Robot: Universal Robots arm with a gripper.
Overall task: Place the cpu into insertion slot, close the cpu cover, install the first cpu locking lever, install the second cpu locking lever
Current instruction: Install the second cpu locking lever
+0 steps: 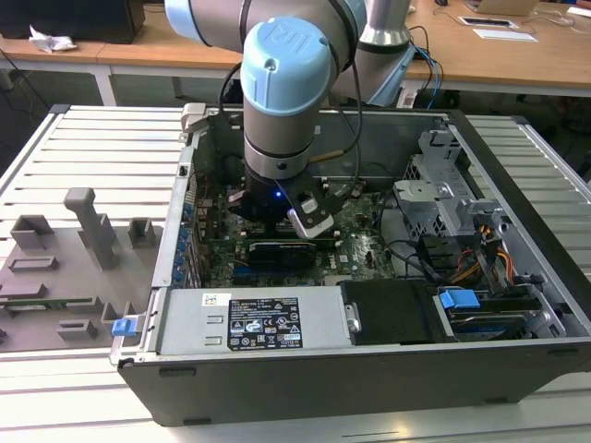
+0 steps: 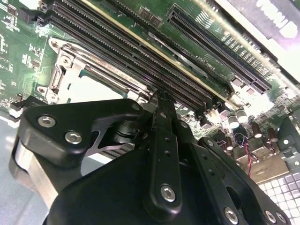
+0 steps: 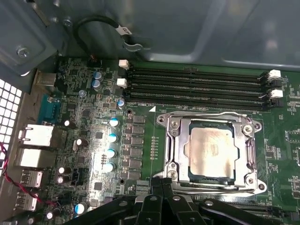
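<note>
Silver cpu (image 3: 212, 152) sits in the insertion slot (image 3: 196, 174), just beside the gripper (image 3: 161, 180).

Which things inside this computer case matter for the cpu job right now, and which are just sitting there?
Part of the job:
- cpu, seated in the insertion slot
- cpu cover, lying down around the cpu
- gripper, at the socket's edge

Just there:
- memory slots
- power supply
- blue drive clip
- grey fixtures beside the case
</note>
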